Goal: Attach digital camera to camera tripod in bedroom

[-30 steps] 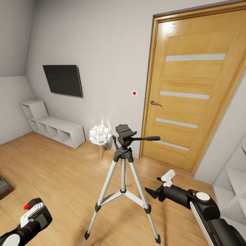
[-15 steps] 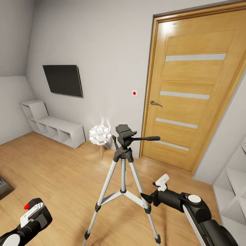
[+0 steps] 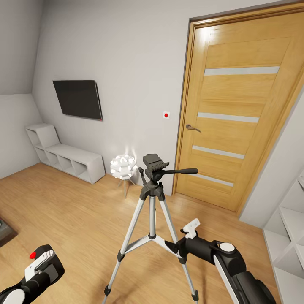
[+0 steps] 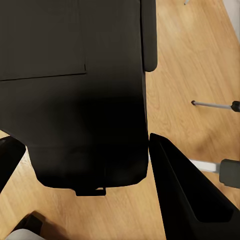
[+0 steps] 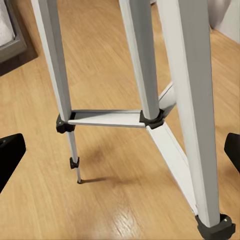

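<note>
Head view: your camera tripod point(image 3: 152, 219) stands on the bedroom floor point(image 3: 71, 215) before the door point(image 3: 236, 114), right hand point(image 3: 179, 242) beside its leg; left wrist: your left hand point(image 4: 87, 150) pinches the digital camera point(image 4: 75, 90); right wrist: fingertips point(image 5: 10, 152) spread around tripod legs.

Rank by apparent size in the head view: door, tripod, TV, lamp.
1. Door, largest.
2. Tripod, though it stands nearer the camera.
3. TV.
4. Lamp, smallest.
</note>
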You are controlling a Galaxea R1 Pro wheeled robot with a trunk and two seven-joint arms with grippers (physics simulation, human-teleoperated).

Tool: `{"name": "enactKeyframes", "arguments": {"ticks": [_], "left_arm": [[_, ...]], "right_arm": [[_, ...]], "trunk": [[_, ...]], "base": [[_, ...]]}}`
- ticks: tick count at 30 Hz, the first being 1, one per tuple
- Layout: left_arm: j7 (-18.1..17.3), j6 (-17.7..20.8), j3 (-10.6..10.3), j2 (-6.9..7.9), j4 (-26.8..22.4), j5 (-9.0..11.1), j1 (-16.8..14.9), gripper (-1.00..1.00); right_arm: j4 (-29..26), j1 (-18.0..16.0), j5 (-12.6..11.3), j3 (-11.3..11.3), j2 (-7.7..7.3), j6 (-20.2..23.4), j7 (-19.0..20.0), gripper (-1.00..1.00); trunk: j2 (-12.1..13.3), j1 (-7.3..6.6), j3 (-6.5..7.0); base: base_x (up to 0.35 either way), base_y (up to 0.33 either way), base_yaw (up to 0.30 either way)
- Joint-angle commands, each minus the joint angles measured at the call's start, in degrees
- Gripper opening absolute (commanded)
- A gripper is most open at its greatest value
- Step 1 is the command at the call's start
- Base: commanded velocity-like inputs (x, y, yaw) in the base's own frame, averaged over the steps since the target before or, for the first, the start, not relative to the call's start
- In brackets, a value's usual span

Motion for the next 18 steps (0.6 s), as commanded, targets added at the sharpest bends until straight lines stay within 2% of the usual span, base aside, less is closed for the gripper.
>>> {"name": "enactKeyframes", "arguments": {"ticks": [1,18], "left_arm": [[0.38,0.20,0.02,0.02,-0.13,0.46,0.00,-1.00],[0.42,0.13,-0.04,0.02,-0.13,0.46,-0.01,-1.00]], "right_arm": [[-0.06,-0.06,0.23,0.04,-0.02,0.25,0.21,1.00],[0.63,-0.62,0.02,-0.42,0.40,0.03,0.00,1.00]], "trunk": [[-0.13,0.04,-0.12],[-0.13,0.04,-0.12]], "base": [[0.000,0.000,0.000],[0.000,0.000,0.000]]}}
